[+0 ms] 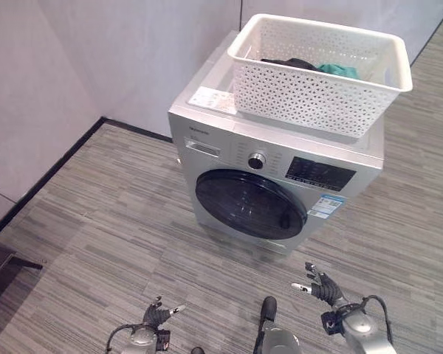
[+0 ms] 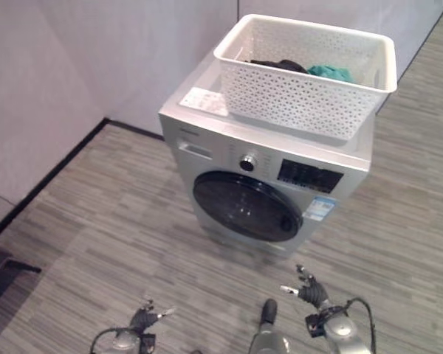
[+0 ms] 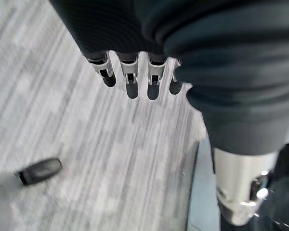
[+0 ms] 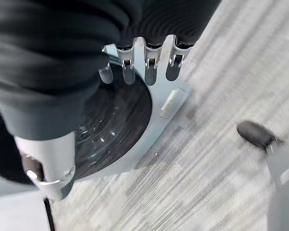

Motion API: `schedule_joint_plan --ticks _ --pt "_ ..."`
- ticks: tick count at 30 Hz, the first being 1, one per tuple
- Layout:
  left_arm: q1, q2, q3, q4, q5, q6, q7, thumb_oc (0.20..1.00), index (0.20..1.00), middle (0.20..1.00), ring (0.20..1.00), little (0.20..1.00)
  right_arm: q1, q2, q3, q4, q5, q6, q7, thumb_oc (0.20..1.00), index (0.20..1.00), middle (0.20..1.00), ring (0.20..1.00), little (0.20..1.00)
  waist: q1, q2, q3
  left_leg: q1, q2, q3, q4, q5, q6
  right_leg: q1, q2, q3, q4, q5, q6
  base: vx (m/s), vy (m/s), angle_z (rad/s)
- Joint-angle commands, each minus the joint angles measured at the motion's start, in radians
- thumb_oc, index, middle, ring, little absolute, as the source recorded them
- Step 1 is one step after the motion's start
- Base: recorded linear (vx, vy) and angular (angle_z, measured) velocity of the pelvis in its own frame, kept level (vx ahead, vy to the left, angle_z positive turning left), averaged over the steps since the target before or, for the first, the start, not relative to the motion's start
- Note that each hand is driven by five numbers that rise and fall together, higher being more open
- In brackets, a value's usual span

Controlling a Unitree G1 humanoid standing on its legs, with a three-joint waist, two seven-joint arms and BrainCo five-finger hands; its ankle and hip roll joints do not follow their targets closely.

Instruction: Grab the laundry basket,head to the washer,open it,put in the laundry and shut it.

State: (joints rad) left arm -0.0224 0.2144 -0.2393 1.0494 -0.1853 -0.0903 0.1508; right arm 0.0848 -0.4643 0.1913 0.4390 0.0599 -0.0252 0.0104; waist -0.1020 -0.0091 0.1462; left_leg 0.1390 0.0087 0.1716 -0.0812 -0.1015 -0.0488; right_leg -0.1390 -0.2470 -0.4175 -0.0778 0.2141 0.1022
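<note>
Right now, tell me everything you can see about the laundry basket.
The laundry basket is white, rectangular, seemingly plastic, with perforated walls and a smooth solid rim. It sits upright on top of the silver washer, roughly parallel to the washer's front edge. Inside lie dark clothing and a teal garment. Neither hand touches it.

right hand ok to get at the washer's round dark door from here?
Probably yes. The right hand hangs open, holding nothing, low in front of the silver front-loading washer, with bare striped floor between it and the shut round dark glass door. The white perforated plastic laundry basket sits on top, out of the way.
</note>
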Motion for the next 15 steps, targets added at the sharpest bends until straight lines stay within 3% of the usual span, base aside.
schedule_joint_plan --ticks 1,5,15 --pt "-0.052 -0.021 0.006 -0.067 0.040 -0.039 0.009 1.000 1.000 1.000 1.000 1.000 -0.128 -0.073 0.019 0.033 -0.144 -0.016 -0.090 1.000 1.000 1.000 1.000 1.000 0.031 -0.013 0.019 0.091 0.028 -0.011 0.064 -0.140 0.008 -0.083 -0.031 0.041 0.021 -0.016 0.080 0.02 -0.024 0.04" --pt "-0.048 -0.025 -0.021 -0.112 0.011 -0.049 0.017 1.000 1.000 1.000 1.000 1.000 -0.305 -0.073 0.058 0.152 -0.190 0.013 -0.173 1.000 1.000 1.000 1.000 1.000 0.057 -0.021 0.052 0.077 0.032 -0.027 0.075 -0.141 0.009 -0.095 -0.040 0.037 0.018 0.002 0.081 -0.01 -0.037 0.04" --pt "-0.070 -0.037 -0.074 -0.127 -0.038 -0.064 0.034 1.000 1.000 1.000 1.000 1.000 -0.505 -0.037 0.158 0.284 -0.181 0.014 -0.227 1.000 1.000 1.000 1.000 1.000 0.084 -0.015 0.122 -0.013 0.051 -0.051 0.104 -0.117 -0.004 -0.149 -0.043 0.045 0.020 0.011 0.074 -0.05 -0.038 0.11"
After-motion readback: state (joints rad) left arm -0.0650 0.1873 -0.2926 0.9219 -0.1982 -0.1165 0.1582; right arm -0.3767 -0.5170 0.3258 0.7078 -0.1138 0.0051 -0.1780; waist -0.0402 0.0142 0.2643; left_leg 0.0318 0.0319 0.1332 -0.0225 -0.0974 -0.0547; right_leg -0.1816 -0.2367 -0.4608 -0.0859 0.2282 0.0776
